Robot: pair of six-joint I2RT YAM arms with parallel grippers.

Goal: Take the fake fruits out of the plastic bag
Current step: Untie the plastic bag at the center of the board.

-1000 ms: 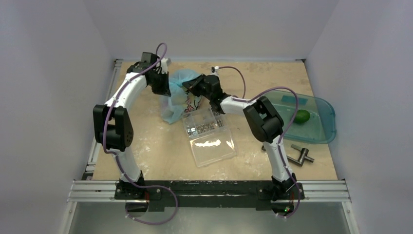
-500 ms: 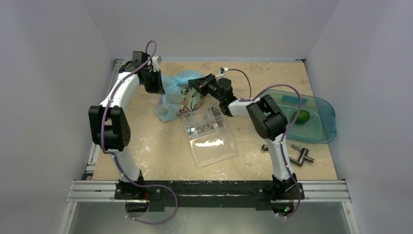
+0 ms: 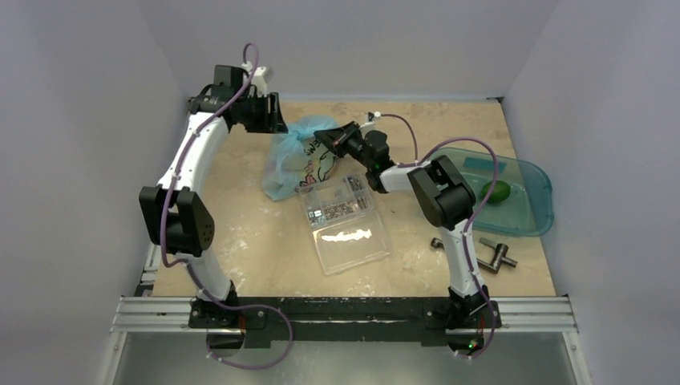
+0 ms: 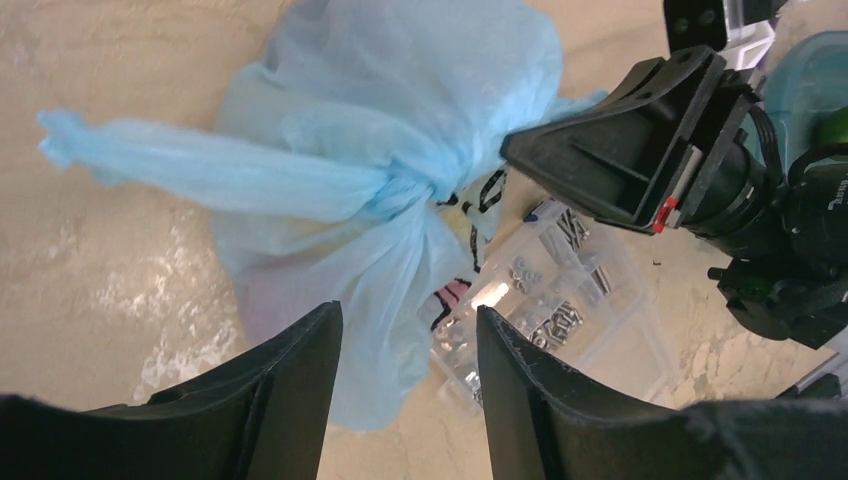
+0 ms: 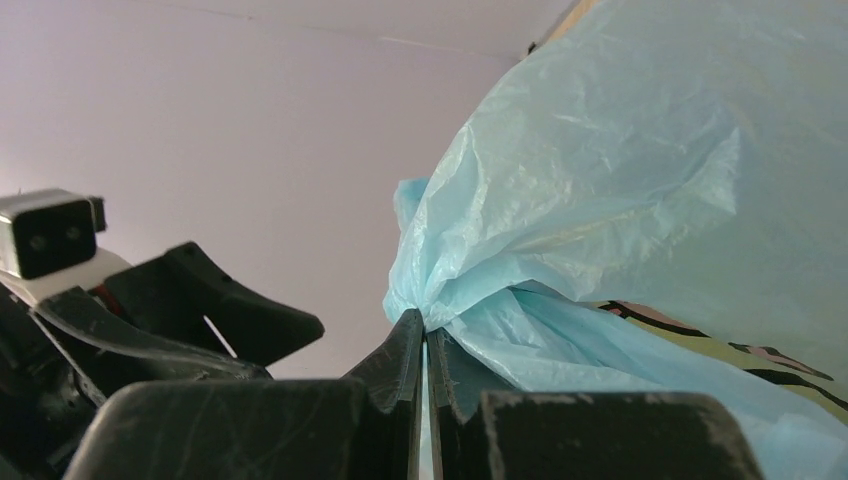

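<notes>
The light-blue plastic bag (image 3: 290, 156) lies knotted at the back of the table, with one twisted handle (image 4: 200, 165) sticking out to the side. My right gripper (image 5: 424, 335) is shut on a pinch of the bag's film near the knot; it also shows in the top view (image 3: 324, 138). Up and to the left of the bag hangs my left gripper (image 4: 408, 345), open with nothing between its fingers (image 4: 300, 385). A green round fruit (image 3: 497, 191) lies in the teal tray (image 3: 536, 216). Any fake fruits inside the bag are hidden.
A clear plastic box (image 3: 346, 223) holding screws sits right in front of the bag and touches it. A dark T-shaped metal tool (image 3: 493, 255) lies at the right front. The walls stand close behind and to the left of my left arm.
My left gripper has opened, let go of the bag and risen. The right gripper has shifted a little right with the bag's film still pinched.
</notes>
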